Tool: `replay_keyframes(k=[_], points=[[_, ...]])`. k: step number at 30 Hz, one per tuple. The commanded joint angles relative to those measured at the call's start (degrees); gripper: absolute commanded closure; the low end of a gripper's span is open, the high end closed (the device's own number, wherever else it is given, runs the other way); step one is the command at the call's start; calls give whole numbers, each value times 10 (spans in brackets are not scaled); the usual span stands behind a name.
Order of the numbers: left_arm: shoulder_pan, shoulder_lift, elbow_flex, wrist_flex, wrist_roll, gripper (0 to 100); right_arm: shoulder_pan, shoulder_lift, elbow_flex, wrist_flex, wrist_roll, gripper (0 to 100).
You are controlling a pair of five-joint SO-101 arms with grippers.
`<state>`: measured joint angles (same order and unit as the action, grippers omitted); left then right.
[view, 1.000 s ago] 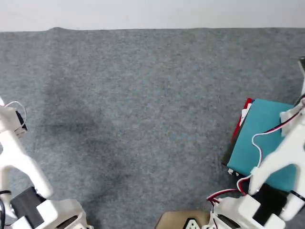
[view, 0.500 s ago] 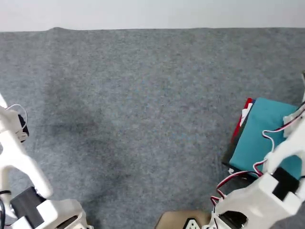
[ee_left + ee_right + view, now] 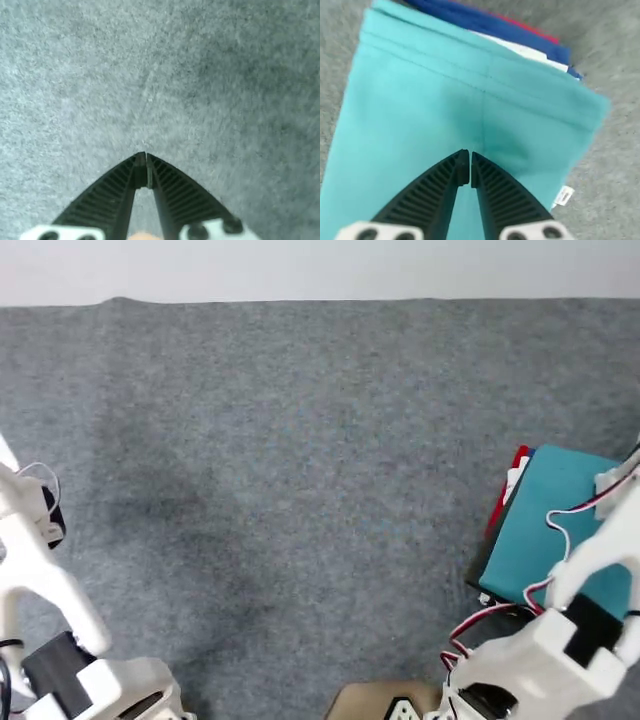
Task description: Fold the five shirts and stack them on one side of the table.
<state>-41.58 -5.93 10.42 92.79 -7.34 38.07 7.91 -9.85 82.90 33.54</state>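
Note:
A stack of folded shirts lies at the table's right side, with a teal shirt (image 3: 545,525) on top and a red edge (image 3: 512,480) showing beneath. In the right wrist view the teal shirt (image 3: 415,105) sits over a blue shirt (image 3: 485,22), a white layer (image 3: 530,51) and a red one (image 3: 537,34). My right gripper (image 3: 466,167) is shut, empty, and hangs just over the teal shirt's middle. My left gripper (image 3: 145,167) is shut with nothing in it, above the bare grey mat (image 3: 200,75) at the table's left.
The grey felt mat (image 3: 300,440) covers the table up to the pale wall at the back. The left arm (image 3: 30,560) stands at the front left corner and the right arm (image 3: 575,625) at the front right, partly over the stack.
The right arm has come a little lower over the teal shirt. The left arm has barely shifted.

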Motion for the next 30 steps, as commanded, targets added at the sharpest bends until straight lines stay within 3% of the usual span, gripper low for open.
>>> replay_keyframes(k=[1, 7, 13, 24, 30], points=[[1, -31, -41, 31, -5, 994, -22, -36, -32, 46, -8, 988], [5, -31, -100, 69, -4, 994, -80, -110, -33, 148, -9, 988], [15, -87, -120, 77, -3, 995, -179, -217, -32, 197, -120, 988], [236, -276, 30, 53, 0, 992, -408, -323, 153, 155, -321, 983], [318, -328, 124, 30, 68, 994, -487, -377, 281, 96, -404, 987]])
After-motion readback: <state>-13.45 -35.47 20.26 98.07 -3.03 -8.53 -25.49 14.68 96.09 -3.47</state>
